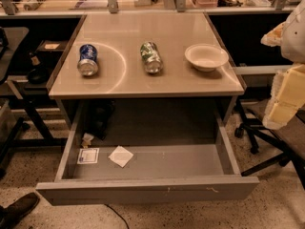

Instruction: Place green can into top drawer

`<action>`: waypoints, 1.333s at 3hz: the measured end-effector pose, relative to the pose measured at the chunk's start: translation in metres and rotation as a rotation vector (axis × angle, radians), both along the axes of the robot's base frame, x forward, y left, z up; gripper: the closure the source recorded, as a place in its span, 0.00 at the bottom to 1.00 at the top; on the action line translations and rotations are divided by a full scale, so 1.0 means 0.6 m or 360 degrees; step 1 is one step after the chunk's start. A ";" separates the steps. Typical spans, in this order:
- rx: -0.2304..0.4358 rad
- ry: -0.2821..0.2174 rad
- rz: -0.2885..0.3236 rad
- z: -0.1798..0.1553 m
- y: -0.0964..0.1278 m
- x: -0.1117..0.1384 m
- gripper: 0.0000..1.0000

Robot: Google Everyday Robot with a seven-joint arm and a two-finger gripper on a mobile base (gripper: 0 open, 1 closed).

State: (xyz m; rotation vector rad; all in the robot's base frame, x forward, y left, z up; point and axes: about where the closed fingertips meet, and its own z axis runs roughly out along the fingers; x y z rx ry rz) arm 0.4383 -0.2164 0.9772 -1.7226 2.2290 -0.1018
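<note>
Three things on the surface (143,30): blue can (88,60), green can (151,57) lying on its side mid-row, white bowl (206,57). Below, top drawer (147,190) stands open, prob. so the can drops straight in; hand (286,95) at right edge, well apart from it, released

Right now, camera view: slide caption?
Green can, blue can, bowl on desk; top drawer open below; gripper at right edge.
</note>
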 end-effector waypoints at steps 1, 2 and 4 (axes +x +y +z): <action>0.0000 0.0000 0.0000 0.000 0.000 0.000 0.00; -0.0037 0.0023 0.0044 0.011 0.043 0.024 0.00; -0.0009 -0.0011 0.0048 0.008 0.057 0.028 0.00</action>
